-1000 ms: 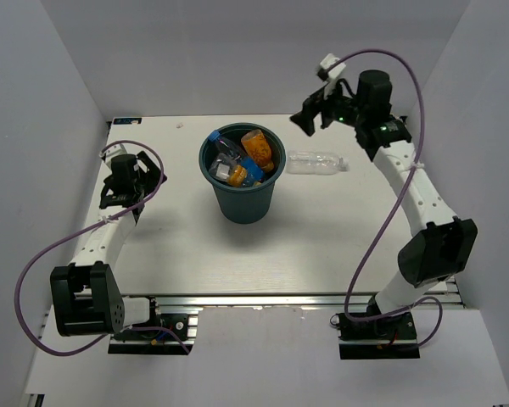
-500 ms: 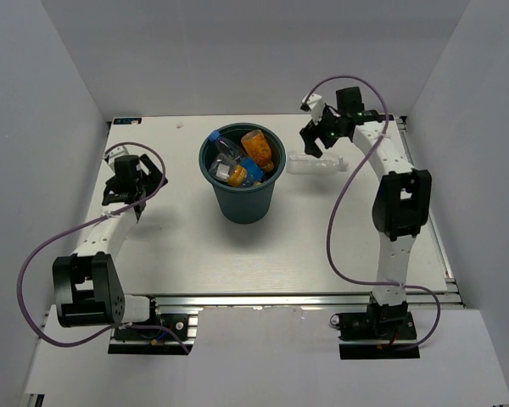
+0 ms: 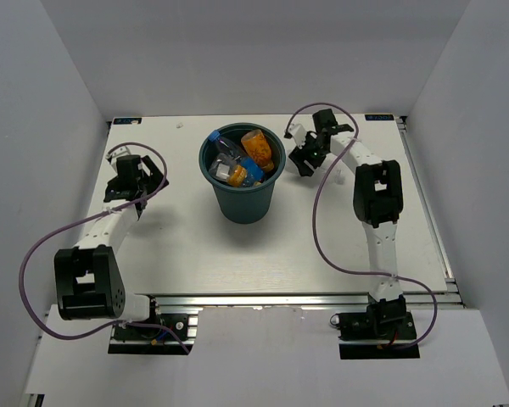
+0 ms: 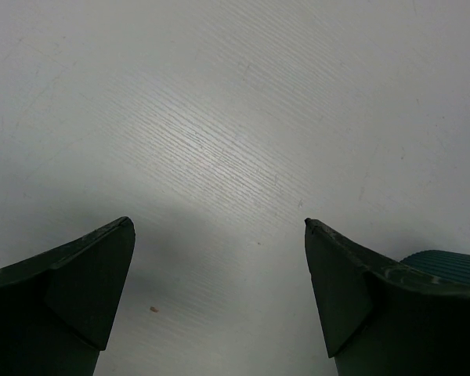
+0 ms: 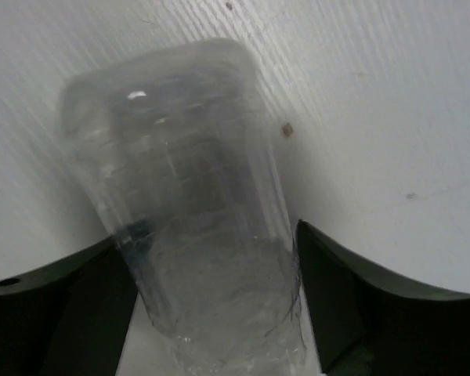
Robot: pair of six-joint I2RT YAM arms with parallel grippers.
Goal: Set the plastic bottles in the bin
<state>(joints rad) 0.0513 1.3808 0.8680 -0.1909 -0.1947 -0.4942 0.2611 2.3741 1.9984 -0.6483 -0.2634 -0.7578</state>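
Note:
A clear unlabelled plastic bottle (image 5: 180,157) lies on the white table just right of the bin. My right gripper (image 5: 207,235) is down over it, with one finger on each side of its body. The left finger touches it and a thin gap shows at the right finger (image 5: 337,298). In the top view the right gripper (image 3: 305,158) hides most of that bottle. The dark teal bin (image 3: 246,203) holds several bottles, among them an orange one (image 3: 259,146) and a blue-labelled one (image 3: 229,153). My left gripper (image 4: 219,227) is open over bare table at the far left (image 3: 125,195).
The bin stands at the middle back of the table (image 3: 237,254). White walls close in the back and both sides. The right arm's purple cable (image 3: 322,212) loops over the table between the bin and the arm.
The right arm has moved down from above the table onto the clear bottle, and its fingers have narrowed around the bottle's body. The left arm has shifted only slightly.

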